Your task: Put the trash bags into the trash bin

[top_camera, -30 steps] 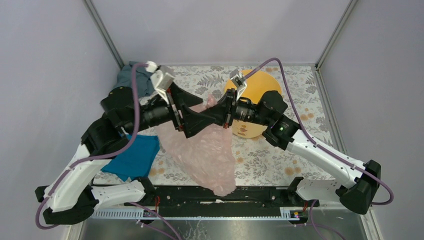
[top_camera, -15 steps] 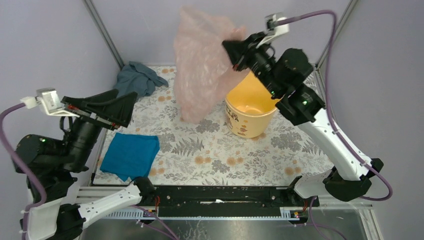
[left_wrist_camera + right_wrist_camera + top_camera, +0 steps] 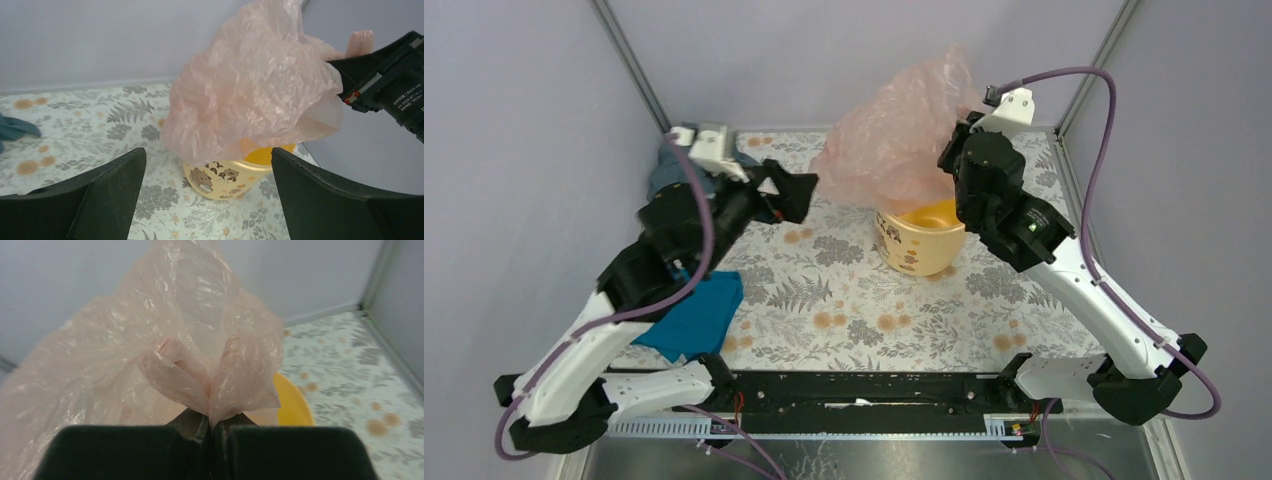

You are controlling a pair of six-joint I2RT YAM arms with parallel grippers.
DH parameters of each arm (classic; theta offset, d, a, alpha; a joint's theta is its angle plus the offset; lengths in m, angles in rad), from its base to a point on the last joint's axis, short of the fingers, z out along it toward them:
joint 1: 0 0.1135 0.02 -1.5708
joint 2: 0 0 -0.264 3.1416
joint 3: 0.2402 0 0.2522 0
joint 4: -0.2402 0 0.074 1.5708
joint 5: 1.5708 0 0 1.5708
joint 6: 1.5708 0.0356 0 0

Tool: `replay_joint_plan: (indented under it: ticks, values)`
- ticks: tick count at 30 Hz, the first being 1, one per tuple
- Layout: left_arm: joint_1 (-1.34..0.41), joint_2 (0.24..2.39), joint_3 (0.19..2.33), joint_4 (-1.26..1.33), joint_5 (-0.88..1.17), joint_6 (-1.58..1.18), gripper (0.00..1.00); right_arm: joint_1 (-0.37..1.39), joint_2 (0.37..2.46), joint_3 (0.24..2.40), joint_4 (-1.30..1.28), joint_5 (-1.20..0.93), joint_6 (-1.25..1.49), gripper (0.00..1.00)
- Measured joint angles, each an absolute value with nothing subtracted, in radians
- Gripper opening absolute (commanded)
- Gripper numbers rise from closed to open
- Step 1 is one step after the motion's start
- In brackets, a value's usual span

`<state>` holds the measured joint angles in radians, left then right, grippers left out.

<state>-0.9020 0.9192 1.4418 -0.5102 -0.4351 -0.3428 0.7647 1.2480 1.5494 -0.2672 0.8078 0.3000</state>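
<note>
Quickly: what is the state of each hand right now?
Left hand: open, holding nothing.
Right hand: closed on the trash bag.

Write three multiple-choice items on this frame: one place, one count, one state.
1. Where is the trash bag?
A. lying flat
B. pinched by the right gripper, hanging over the trash bin
C. fully inside the bin

2. How many cloths lie on the table?
A. one
B. two
C. four

3. The left gripper is:
A. open and empty
B. shut on the bag
C. shut on a cloth

Key:
1 B: the right wrist view shows film clamped between closed fingers, with the bin below.
2 B: a grey-blue cloth and a bright blue cloth.
3 A: the left wrist view shows its fingers wide apart with nothing held.
</note>
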Motion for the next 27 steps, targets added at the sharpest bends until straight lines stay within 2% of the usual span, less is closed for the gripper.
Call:
replay_joint_plan:
  ticks: [6,10,12,15,22,25,27]
  values:
    - [-0.902,1.091,1.441,-0.478,-0.306,-0.348,0.99,0.765,1.201,1.43,-0.259,1.007,0.179,0.0]
    - [-0.902,1.19,1.443,-0.444,-0.268,-0.36,0.98,0.765,1.144,1.393,-0.26,1.056,0.128,0.0]
    - [-0.901,1.227,1.443,-0.429,-0.266,-0.371,0.93,0.765,1.109,1.385,-0.26,1.065,0.114,0.0]
    - [-0.899,1.259,1.443,-0.388,-0.275,-0.392,0.79,0.765,1.057,1.358,-0.258,1.075,0.09,0.0]
    - [-0.895,1.269,1.444,-0.222,-0.264,-0.406,0.8,0.765,1.009,1.278,-0.249,1.032,0.074,0.0]
    - [-0.894,1.326,1.482,-0.192,-0.212,-0.407,0.75,0.765,1.007,1.252,-0.249,0.969,0.075,0.0]
    - [-0.894,1.394,1.52,-0.179,-0.177,-0.404,0.67,0.765,1.02,1.253,-0.241,0.937,0.075,0.0]
